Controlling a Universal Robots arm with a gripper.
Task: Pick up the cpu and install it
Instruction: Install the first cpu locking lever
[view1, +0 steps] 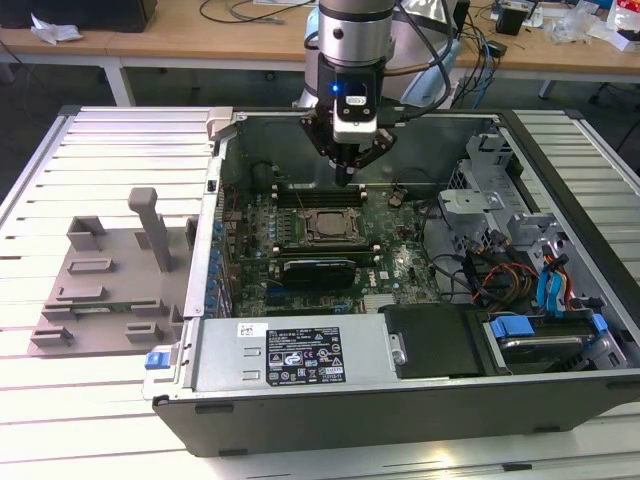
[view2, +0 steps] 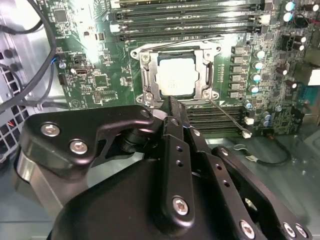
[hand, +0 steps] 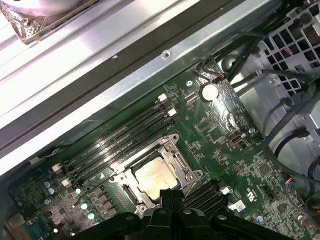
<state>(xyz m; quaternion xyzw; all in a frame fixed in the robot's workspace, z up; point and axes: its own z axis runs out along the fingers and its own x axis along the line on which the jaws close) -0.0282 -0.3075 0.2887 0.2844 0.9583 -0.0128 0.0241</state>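
A: Inside the open computer case (view1: 400, 400), on the green motherboard (view1: 395, 265), the cpu (view2: 175, 76) sits flat in the socket frame (view2: 175, 75), pale metal top facing up. Both wrist views show it; in the first wrist view the cpu (hand: 156, 175) lies square within the frame (hand: 155, 172).

B: And the gripper (view1: 347, 177)? It hangs above the board in the exterior view, a little to the far side of the socket (view1: 325, 225).

A: Fingers pressed together, nothing between them. In the second wrist view the gripper (view2: 172, 102) has its tips meeting just beside the near edge of the socket, clear of the chip.

B: So the chip is seated and the hand is empty.

A: Correct. Memory slots (view2: 185, 20) run along the far side of the socket. To the exterior view's left of the case, a grey tray (view1: 110, 280) rests on the slatted table (view1: 100, 130), well apart from the gripper.

B: The black heatsink block (view1: 318, 270) lies on the board just near of the socket.
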